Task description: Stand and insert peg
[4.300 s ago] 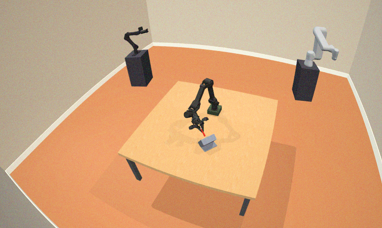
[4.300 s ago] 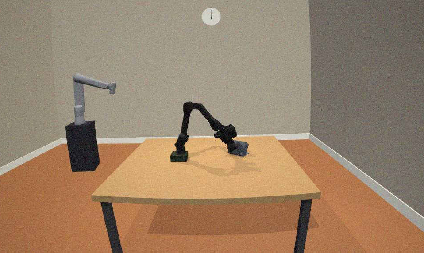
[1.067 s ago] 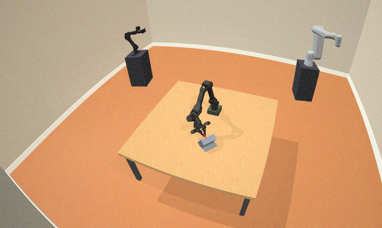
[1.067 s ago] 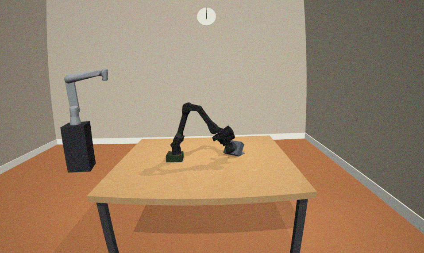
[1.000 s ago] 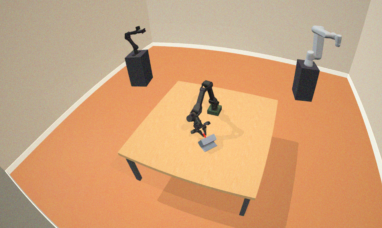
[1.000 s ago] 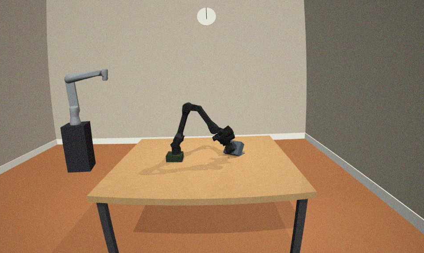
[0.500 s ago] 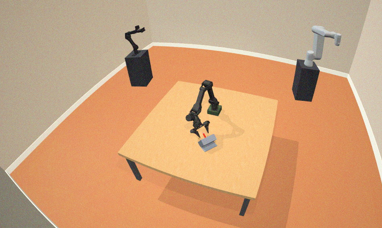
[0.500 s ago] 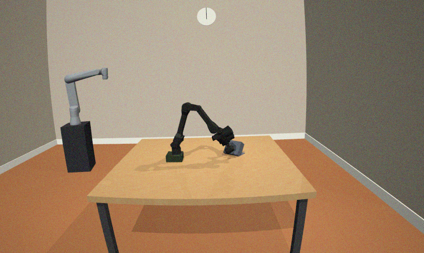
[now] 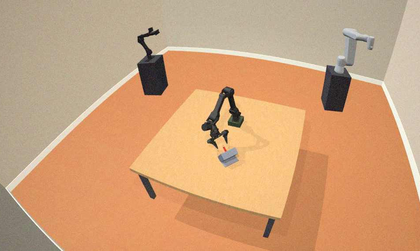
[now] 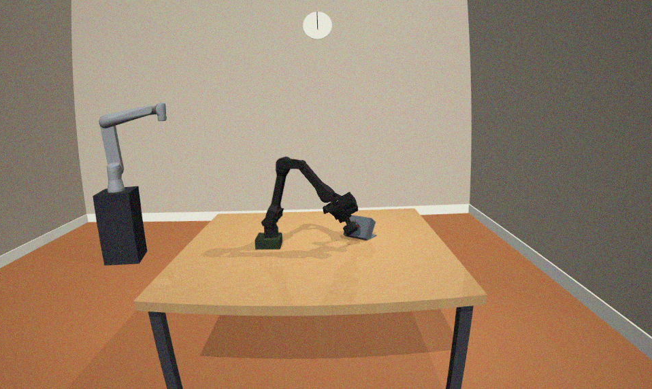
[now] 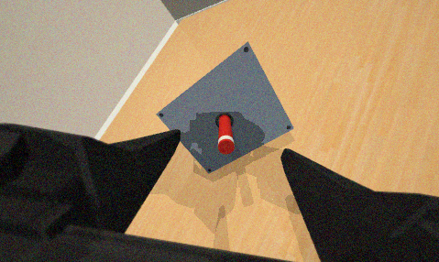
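The red peg [image 9: 224, 148] [image 11: 225, 129] sticks out of the hole in the sloped grey-blue panel [image 9: 229, 154] [image 10: 365, 226] [image 11: 243, 87]. Its white-banded end points out toward the wrist camera. Its plain end is inside the hole and hidden, so its depth cannot be seen. My gripper [image 9: 222, 145] [image 11: 231, 144] is wide open. In the wrist view one finger stands to each side of the peg, with a wide gap between finger and peg on both sides. In the exterior view the peg is mostly hidden behind the gripper.
The wooden table [image 9: 180, 162] [image 10: 309, 285] carries my arm's dark green base [image 9: 235, 121] [image 10: 268, 241] and the panel. A black arm [image 9: 144, 45] and a light grey arm [image 9: 350, 46] [image 10: 110, 149] stand on dark pedestals away from the table.
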{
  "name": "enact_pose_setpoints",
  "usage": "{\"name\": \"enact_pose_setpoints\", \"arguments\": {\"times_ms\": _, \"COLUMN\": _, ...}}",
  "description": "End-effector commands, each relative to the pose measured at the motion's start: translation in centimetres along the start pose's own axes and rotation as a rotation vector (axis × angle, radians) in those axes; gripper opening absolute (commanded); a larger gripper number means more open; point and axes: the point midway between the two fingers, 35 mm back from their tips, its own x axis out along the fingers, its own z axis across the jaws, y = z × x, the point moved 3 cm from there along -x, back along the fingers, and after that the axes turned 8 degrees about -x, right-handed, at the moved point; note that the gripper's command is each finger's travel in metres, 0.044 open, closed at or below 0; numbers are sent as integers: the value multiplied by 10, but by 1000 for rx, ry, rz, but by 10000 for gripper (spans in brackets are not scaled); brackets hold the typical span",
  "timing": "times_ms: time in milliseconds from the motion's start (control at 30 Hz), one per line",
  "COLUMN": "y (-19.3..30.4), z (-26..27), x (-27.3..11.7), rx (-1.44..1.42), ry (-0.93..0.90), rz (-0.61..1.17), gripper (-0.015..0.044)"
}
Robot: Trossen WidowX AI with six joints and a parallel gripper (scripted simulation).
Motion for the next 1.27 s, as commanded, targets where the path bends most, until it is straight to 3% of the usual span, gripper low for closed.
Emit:
{"name": "enact_pose_setpoints", "arguments": {"times_ms": 0, "y": -2, "z": 0, "x": -8, "rx": -9, "ry": -2, "rz": -5, "gripper": 440}}
{"name": "enact_pose_setpoints", "arguments": {"times_ms": 1233, "y": 5, "z": -5, "x": -67, "rx": -4, "ry": 2, "rz": -9, "gripper": 440}}
